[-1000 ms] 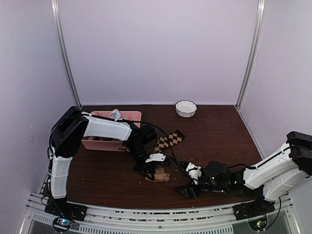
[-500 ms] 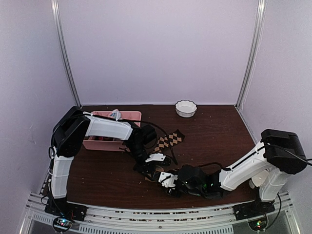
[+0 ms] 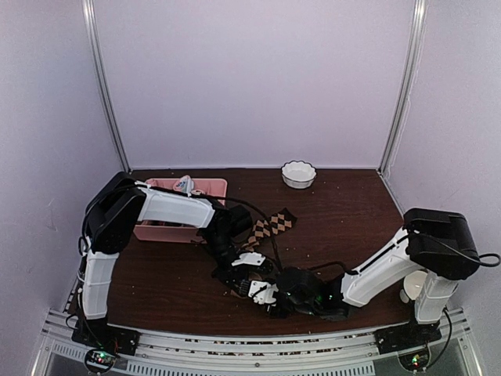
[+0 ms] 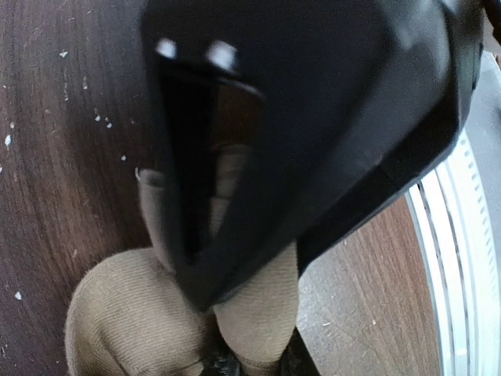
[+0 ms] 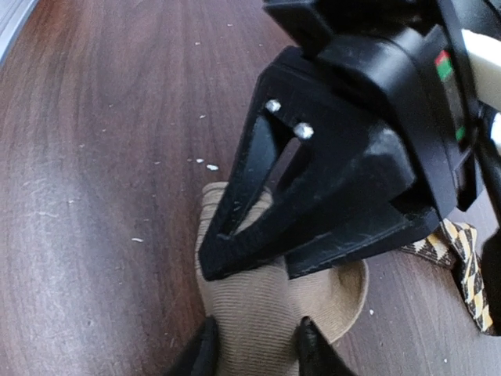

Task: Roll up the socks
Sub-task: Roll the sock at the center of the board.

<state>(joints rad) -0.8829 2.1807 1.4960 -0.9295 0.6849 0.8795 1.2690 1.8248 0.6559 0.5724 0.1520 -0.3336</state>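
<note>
Robotics lab, plain walls (image 3: 258, 78), aluminium rail (image 3: 196, 346)

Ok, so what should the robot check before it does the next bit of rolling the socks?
1. Left jaws shut on the tan sock: ok.
2. Right jaws sit one on each side of the tan sock: ok.
3. Right jaws squeezing it firmly: cannot tell.
4. Argyle sock out of both jaws, lying on the table: ok.
5. Tan sock rolled all the way: cannot tell, the jaws hide it.
</note>
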